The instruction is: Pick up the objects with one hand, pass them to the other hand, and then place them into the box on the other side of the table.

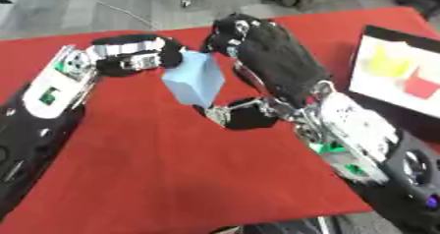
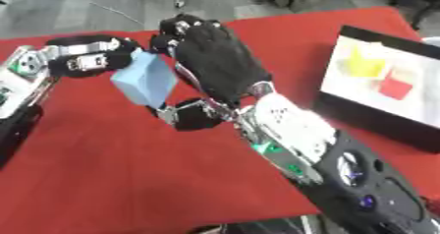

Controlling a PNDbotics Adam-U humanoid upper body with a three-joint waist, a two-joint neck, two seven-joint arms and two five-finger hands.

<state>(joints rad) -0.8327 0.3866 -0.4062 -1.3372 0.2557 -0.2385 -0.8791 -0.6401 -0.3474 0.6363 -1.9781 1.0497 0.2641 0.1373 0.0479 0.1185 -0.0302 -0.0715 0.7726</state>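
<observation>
Two hands meet over the middle of the red table (image 1: pixel 172 174), and between them hangs a pale blue block (image 1: pixel 194 78), lifted clear of the cloth. From the left eye view, the left hand (image 1: pixel 137 53) comes in from the left with its fingers curled against the block's upper left face. The right hand (image 1: pixel 266 56) arches over from the right, its dark fingers bent down across the block's top and right side and its thumb (image 1: pixel 245 115) tucked under the lower corner. Both seem to have hold of the block at once, so I take this as the handover itself, with neither hand yet free of it.

Over in the right eye view the box (image 2: pixel 378 115) shows better: a dark-walled tray with a pale floor near the table's right edge, well apart from the hands. A yellow piece (image 2: pixel 363 63) and a red piece (image 2: pixel 395 86) already lie inside, just beside each other. Here too the right hand's fingers wrap the block from above.

What the next move needs, as I judge it, is for the left hand to let go cleanly while the right keeps its clasp, then for the right arm to swing the block across to the box and set it down without disturbing the two pieces already there.
</observation>
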